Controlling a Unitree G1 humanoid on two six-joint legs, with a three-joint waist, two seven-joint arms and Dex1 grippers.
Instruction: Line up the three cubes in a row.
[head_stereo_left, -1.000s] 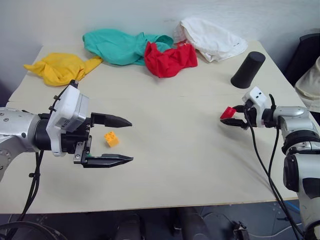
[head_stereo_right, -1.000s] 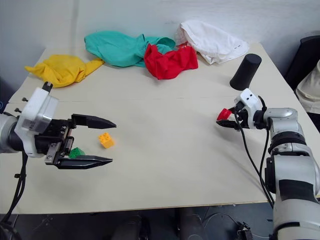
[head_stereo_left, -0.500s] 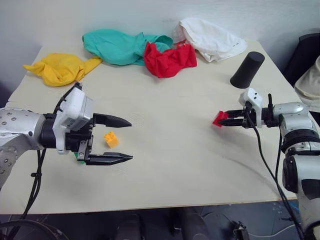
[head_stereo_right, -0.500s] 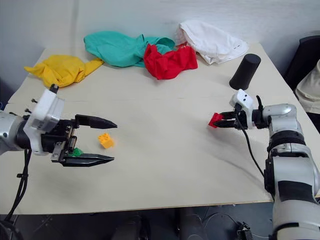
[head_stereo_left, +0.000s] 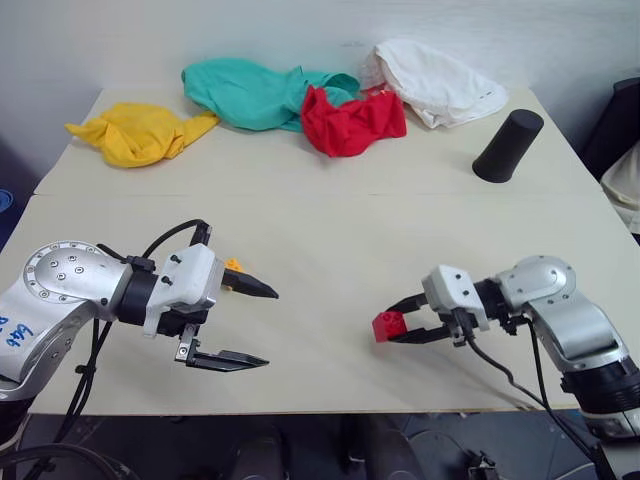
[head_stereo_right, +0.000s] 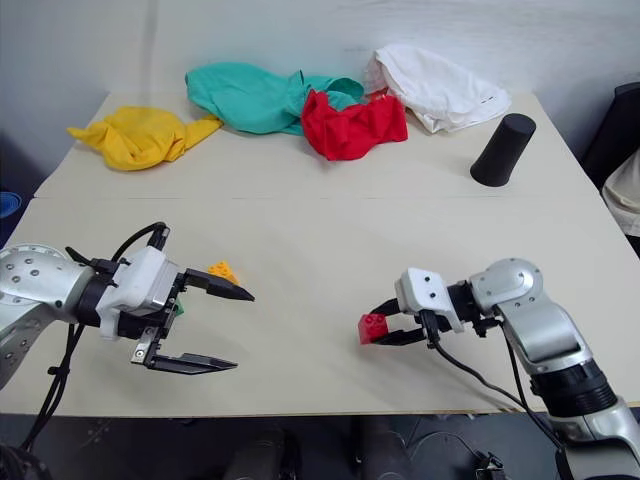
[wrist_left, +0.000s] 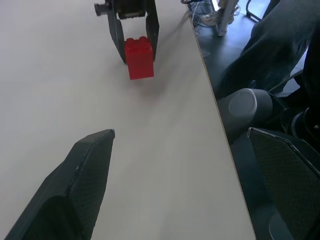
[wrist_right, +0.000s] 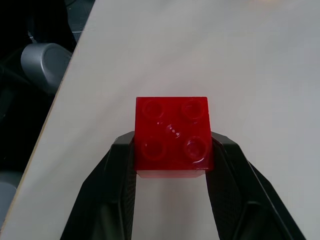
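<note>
My right gripper (head_stereo_left: 398, 326) is shut on the red cube (head_stereo_left: 387, 326), holding it low over the table (head_stereo_left: 330, 230) near the front edge, right of centre. The right wrist view shows the cube (wrist_right: 171, 137) studs-up, squeezed between both fingers. My left gripper (head_stereo_left: 268, 327) stands open at the front left and points toward the red cube (wrist_left: 139, 57). The yellow-orange cube (head_stereo_right: 222, 269) lies just behind its upper finger. A sliver of the green cube (head_stereo_right: 179, 309) peeks out beside the left gripper's body.
A black tapered cylinder (head_stereo_left: 508, 146) stands at the back right. Yellow (head_stereo_left: 135, 132), teal (head_stereo_left: 255, 92), red (head_stereo_left: 352, 120) and white (head_stereo_left: 440, 82) cloths lie along the far edge. The table's front edge runs close below both grippers.
My right gripper has swung from the right side toward the front middle, carrying the red cube. The left gripper has sunk slightly and stays open. The camera has shifted too.
</note>
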